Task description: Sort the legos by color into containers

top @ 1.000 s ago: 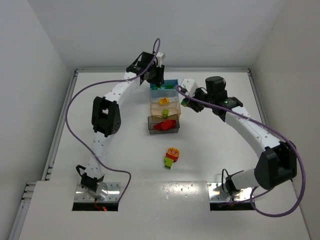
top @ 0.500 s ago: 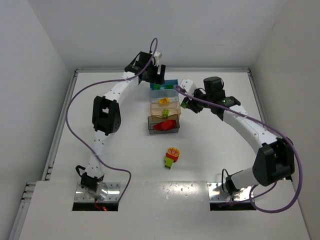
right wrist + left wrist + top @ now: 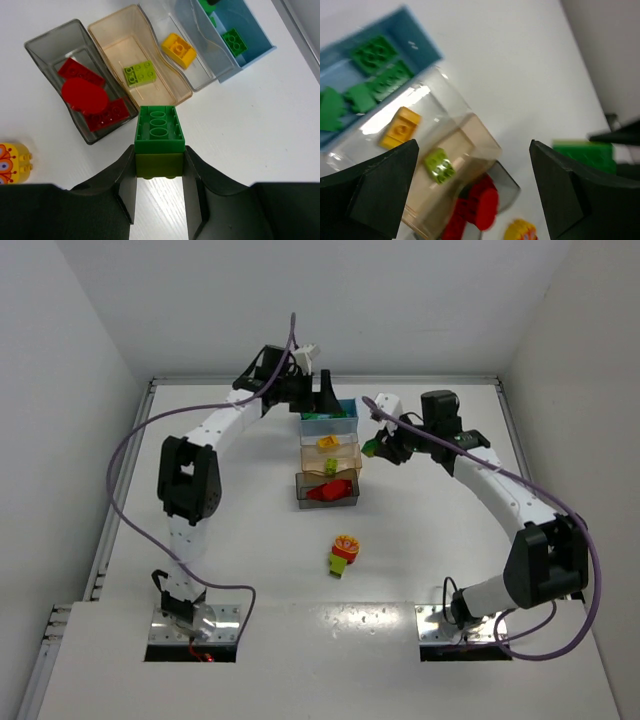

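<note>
Four containers stand in a column: a blue bin (image 3: pixel 330 413) with green legos (image 3: pixel 374 52), a clear bin, a pale orange-tan bin (image 3: pixel 331 454) with a lime brick (image 3: pixel 139 73), and a smoky grey bin (image 3: pixel 326 490) with red pieces (image 3: pixel 85 95). A yellow brick (image 3: pixel 178 49) lies in the clear bin between the tan and blue bins. My left gripper (image 3: pixel 318 392) (image 3: pixel 474 145) hangs open above the far end of the column, with nothing between its fingers. My right gripper (image 3: pixel 376 446) (image 3: pixel 159 165) is shut on a dark green brick stacked on an olive one (image 3: pixel 159 131), just right of the tan bin.
A yellow piece joined to a green brick (image 3: pixel 343 552) lies on the white table (image 3: pixel 230 540) in front of the grey bin. The back wall is close behind the left gripper. The arm bases sit at the near edge.
My left gripper has gone from partly open to wide open above the blue bin, and its arm has swung left. The right gripper keeps its green bricks and has barely shifted.
</note>
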Tool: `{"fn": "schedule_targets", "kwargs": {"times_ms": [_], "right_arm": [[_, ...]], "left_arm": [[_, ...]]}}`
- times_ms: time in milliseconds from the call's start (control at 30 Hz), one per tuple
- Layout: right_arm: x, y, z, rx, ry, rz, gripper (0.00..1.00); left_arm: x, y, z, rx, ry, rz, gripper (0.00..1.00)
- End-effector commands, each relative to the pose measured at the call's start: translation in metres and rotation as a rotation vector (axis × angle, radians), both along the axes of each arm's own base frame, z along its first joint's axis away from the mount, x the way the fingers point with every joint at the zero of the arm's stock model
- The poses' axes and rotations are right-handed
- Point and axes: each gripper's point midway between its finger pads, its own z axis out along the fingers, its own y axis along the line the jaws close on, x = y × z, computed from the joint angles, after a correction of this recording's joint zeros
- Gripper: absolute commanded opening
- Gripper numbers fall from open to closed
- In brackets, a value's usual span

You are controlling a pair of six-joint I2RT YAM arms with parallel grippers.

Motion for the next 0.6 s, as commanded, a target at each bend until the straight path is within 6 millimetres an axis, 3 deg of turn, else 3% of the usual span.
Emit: {"fn": "schedule_targets", "kwargs": {"times_ms": [0,33,67,100,133,167,367,467,567], "right_arm": [[-0.008,0.015,0.028,0.131,-0.032,0.101,0.05],[-0.011,0.012,0.027,0.144,-0.015,0.106,0.05],[-0.015,0.015,0.027,0.157,0.000,0.128,0.05],[-0.021,0.017,0.031,0.193,0.026,0.154,0.05],[-0.024,0.015,0.031,0.209,0.043,0.162,0.05],[-0.026,0.018,0.031,0.224,0.063,0.184,0.05],[-0.041,0.027,0.051,0.334,0.147,0.292,0.05],[-0.046,0.027,0.051,0.367,0.209,0.310,0.05],[-0.049,0.026,0.049,0.391,0.247,0.304,0.05]], "left_arm": [[-0.052,-0.017,0.089,-0.272,-0.082,-0.214,1.00],[-0.074,-0.019,0.070,-0.329,0.007,-0.255,1.00],[-0.096,-0.022,0.077,-0.401,0.033,-0.333,1.00],[-0.104,-0.023,0.082,-0.445,0.025,-0.348,1.00],[-0.109,-0.022,0.100,-0.480,-0.062,-0.373,0.98],[-0.108,-0.025,0.090,-0.455,-0.084,-0.370,0.98],[-0.096,-0.044,0.082,-0.276,-0.305,-0.475,0.87],[-0.101,-0.045,0.077,-0.274,-0.321,-0.529,0.84],[-0.119,-0.047,0.083,-0.286,-0.373,-0.621,0.81]]}}
